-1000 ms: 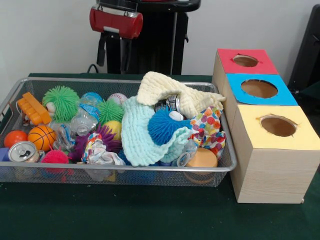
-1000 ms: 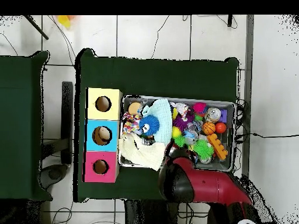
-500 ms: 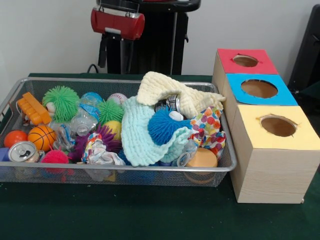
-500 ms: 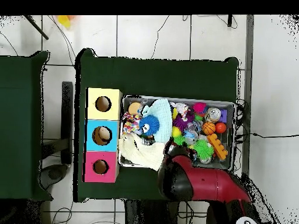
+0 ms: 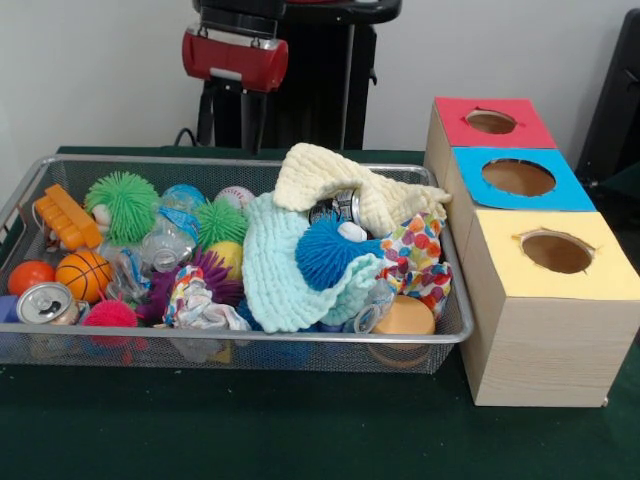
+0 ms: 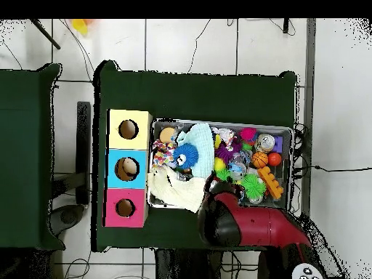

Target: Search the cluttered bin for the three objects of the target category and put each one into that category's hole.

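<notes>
The wire bin (image 5: 20, 215) sits on the green table (image 5: 300, 430), packed with toys and cloth. Just to its right in the front view stands the wooden box (image 5: 545, 340) with three holes in a row: red (image 5: 490, 121) farthest back, blue (image 5: 518, 177) in the middle, yellow (image 5: 556, 252) nearest.

The arm (image 6: 251, 227) hangs over the bin's back edge — its red and black body shows, and the gripper's black fingers can be made out below it, spread open.

Below and in front of the arm lie the things in the bin. A cream cloth (image 5: 330, 180) drapes over the back rim, a pale blue knitted cloth (image 5: 275, 265) spreads in the middle, and a blue spiky ball (image 5: 325, 250) rests on it. Toward the left are green spiky balls (image 5: 125, 200), a small basketball (image 5: 82, 274), an orange ball (image 5: 28, 275), a can (image 5: 45, 302) and an orange block (image 5: 65, 217) — the green balls close to the arm above.
</notes>
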`<state>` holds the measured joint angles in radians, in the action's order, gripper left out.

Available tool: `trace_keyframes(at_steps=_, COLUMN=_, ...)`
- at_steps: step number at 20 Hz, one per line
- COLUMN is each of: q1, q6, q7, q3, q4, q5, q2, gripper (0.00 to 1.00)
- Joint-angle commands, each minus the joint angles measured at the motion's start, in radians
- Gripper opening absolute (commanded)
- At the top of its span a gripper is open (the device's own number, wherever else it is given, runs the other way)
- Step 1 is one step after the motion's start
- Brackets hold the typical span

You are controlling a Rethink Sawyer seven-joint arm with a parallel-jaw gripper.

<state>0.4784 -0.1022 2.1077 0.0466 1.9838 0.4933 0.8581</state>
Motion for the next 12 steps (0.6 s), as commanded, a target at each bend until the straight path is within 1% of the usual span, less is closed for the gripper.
trace_keyframes(at_steps=1, q1=0.105, q6=-0.08, q7=-0.126, q3=0.129, q4=-0.085, q5=0.093, q2=-0.016, gripper=1.0)
trace_keyframes(at_steps=6, q1=0.166, q6=-0.069, q7=-0.143, q3=0.174, q4=-0.114, q5=0.141, q2=-0.05, gripper=1.0)
trace_keyframes(at_steps=11, q1=0.222, q6=-0.062, q7=-0.146, q3=0.216, q4=-0.132, q5=0.18, q2=-0.098, gripper=1.0)
trace_keyframes(at_steps=12, q1=0.235, q6=-0.068, q7=-0.149, q3=0.225, q4=-0.129, q5=0.184, q2=-0.097, gripper=1.0)
